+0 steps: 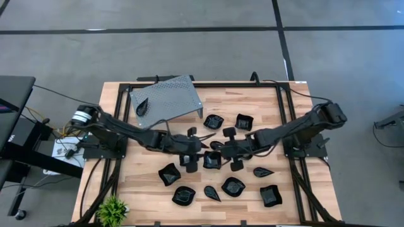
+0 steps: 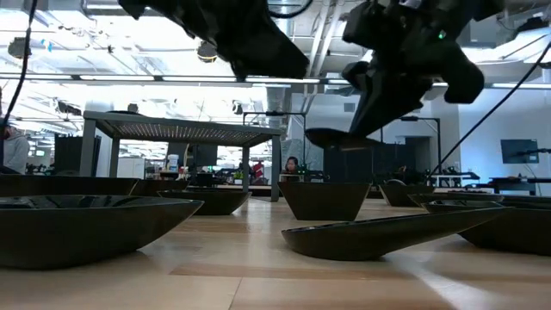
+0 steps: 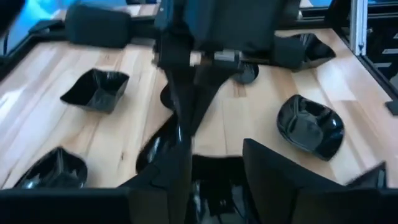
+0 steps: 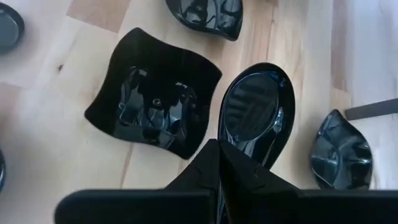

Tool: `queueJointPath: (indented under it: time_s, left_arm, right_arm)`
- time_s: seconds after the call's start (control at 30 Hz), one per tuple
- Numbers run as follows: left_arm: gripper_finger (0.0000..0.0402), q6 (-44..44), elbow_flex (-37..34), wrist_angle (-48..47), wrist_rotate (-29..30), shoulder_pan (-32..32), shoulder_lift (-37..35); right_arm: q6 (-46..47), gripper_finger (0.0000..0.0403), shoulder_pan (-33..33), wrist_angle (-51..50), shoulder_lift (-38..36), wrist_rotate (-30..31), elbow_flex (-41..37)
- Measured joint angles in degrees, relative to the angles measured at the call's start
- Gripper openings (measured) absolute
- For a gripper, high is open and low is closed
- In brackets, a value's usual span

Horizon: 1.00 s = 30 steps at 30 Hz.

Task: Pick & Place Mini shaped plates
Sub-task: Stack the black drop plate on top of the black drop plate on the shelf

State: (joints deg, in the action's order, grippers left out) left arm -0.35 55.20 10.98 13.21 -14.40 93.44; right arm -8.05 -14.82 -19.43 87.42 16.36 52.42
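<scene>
Several glossy black mini plates lie scattered on the wooden table (image 1: 151, 189). My right gripper (image 1: 222, 149) is shut on a teardrop plate (image 4: 258, 115), which the low view shows as a raised plate (image 2: 340, 138) above the table. Under it a wavy square plate (image 4: 152, 102) rests on the wood. My left gripper (image 3: 216, 149) is open at mid-table, its fingers apart over a square plate (image 3: 214, 186), close to the right gripper. My right gripper pinches the teardrop plate's narrow end (image 4: 239, 149) between its two shut fingers. The fingers slant down from above and lie along the plate's length. The plate is lifted clear of the table and sits about level. My left gripper: its fingers do not touch the square plate.
A grey perforated stand (image 1: 167, 98) stands at the far left with a teardrop plate (image 1: 142, 107) on top. More plates lie at the far middle (image 1: 244, 121) and along the near side (image 1: 233, 186). A small green plant (image 1: 112, 209) sits at the near left corner.
</scene>
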Motion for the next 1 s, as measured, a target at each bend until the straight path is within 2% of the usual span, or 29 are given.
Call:
queueJointPath:
  time_s: [0.23, 0.47, 1.0]
  left_arm:
    - [0.0166, 3.0, 0.0, 2.0, 0.0, 1.5, 4.7]
    - [0.0159, 3.1, 0.0, 2.0, 0.0, 1.4, 6.5]
    - [0.0070, 3.1, 0.0, 1.9, 0.0, 1.4, 6.5]
  right_arm:
    - [0.0, 0.0004, -0.2, 2.2, 1.0, -0.4, 1.1]
    - [0.0, 0.0005, -0.2, 2.0, 0.4, -1.3, 2.5]
    - [0.0, 0.0002, -0.2, 3.1, 0.4, -1.6, 2.6]
